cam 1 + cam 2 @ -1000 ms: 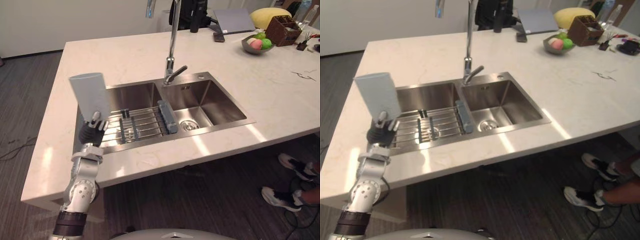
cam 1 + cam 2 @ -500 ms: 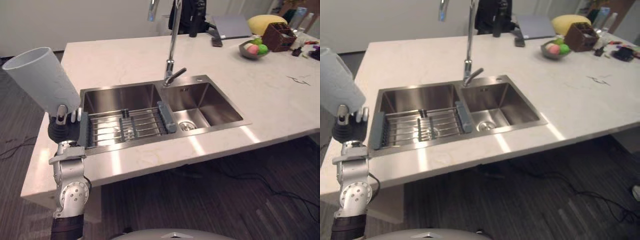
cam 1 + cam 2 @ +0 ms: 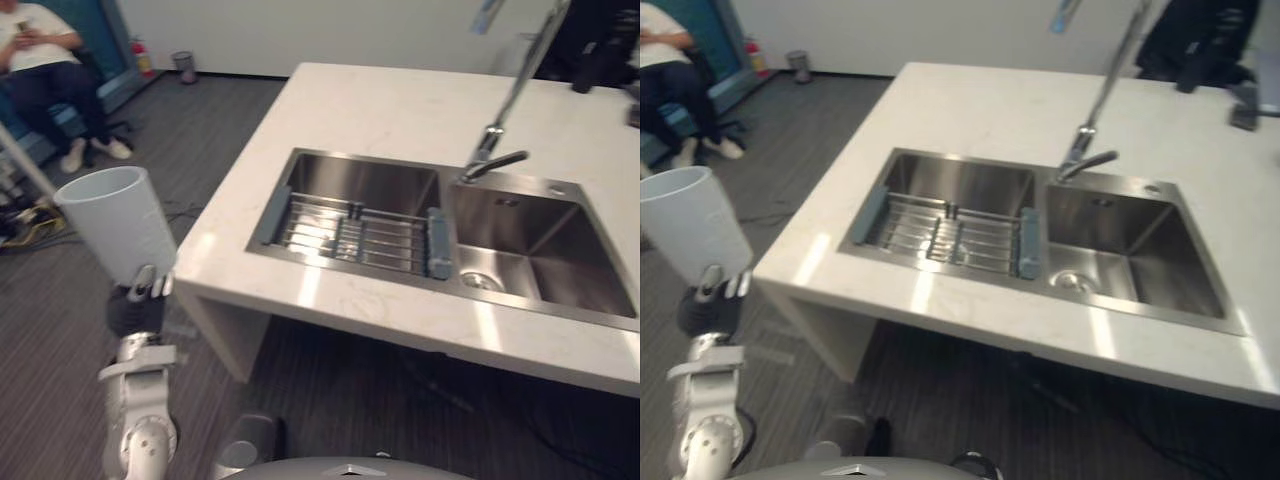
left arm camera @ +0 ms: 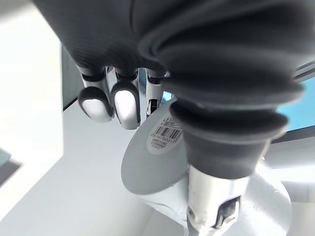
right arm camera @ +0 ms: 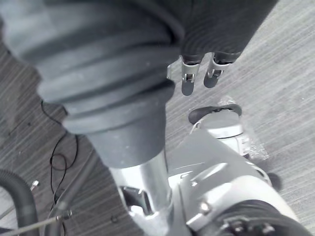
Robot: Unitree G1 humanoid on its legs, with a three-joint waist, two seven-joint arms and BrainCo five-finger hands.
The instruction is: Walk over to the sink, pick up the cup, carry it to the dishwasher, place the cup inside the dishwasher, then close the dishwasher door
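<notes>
the robot's left hand [image 3: 134, 308] is raised in front of it with the cup [image 3: 120, 222] in its grip. the fingers [image 4: 124, 105] are curled round the lower part of the cup, close to its base, and the thumb closes in from the other side, so the cup is clamped between them. it is a plain pale cup, wider at the mouth than at the foot. its mouth is upward and it leans a little away from the desk [image 3: 370, 100]. a small barcode sticker [image 4: 165, 135] sits on its round underside.

the cup is off the desk altogether. it hangs out past the near left corner, clear of the stone edge, over the grey striped floor [image 3: 60, 330].

the sink [image 3: 360, 188] is let into the pale stone top near the front edge, two steel basins side by side. a wire rack [image 3: 350, 232] with grey end pieces spans the left basin. the tall tap [image 3: 488, 148] rises behind the divider between the basins, its lever pointing toward the right one.

the right hand [image 5: 190, 81] is low, above the floor; whether it is open or closed i cannot tell.

across the room, beyond the far left corner of the desk, a person [image 3: 40, 60] sits in a white top and dark trousers, and a small bin [image 3: 183, 66] stands by the wall.
</notes>
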